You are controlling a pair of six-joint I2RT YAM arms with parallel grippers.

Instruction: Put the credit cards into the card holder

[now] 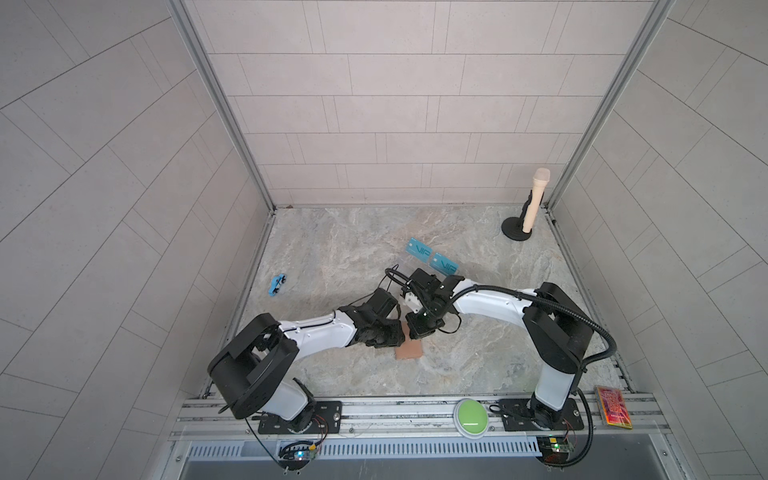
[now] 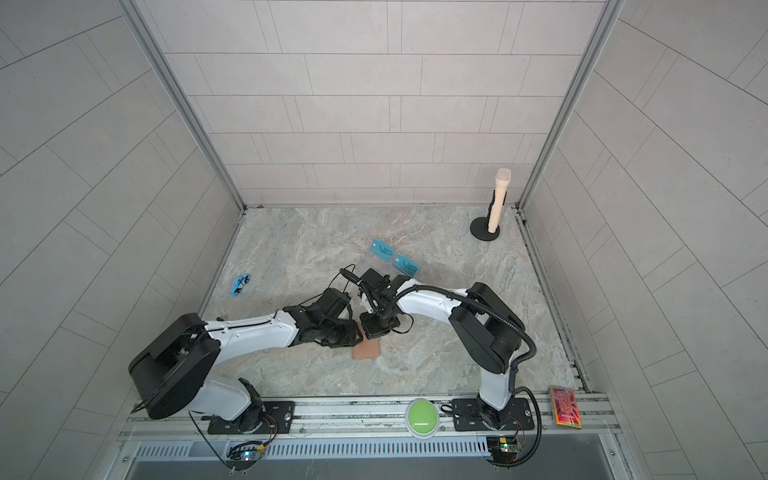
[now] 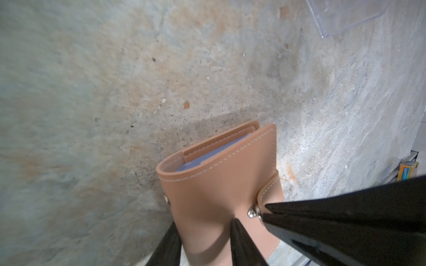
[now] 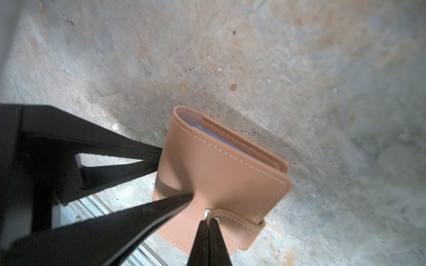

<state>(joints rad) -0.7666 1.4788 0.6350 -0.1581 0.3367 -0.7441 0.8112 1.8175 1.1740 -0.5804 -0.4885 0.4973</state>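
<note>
The card holder (image 1: 409, 351), a tan fold-over wallet, lies closed on the stone table between both arms. Its pale-blue pockets (image 3: 214, 153) show at the open side. My left gripper (image 3: 202, 223) is shut on the card holder. One finger is against its edge and the other dents the top cover. My right gripper (image 4: 209, 220) is shut on the snap strap (image 4: 237, 220) next to the silver button (image 4: 207, 212). Two teal-blue credit cards (image 1: 418, 248) (image 1: 444, 264) sit farther back, behind the right wrist.
A clear acrylic stand (image 3: 345, 20) holds the teal cards. A blue toy car (image 1: 277, 285) lies at the left. A microphone on a black base (image 1: 536, 199) stands at the back right. A green button (image 1: 471, 417) and an orange-pink patterned slab (image 1: 614, 406) rest on the front rail.
</note>
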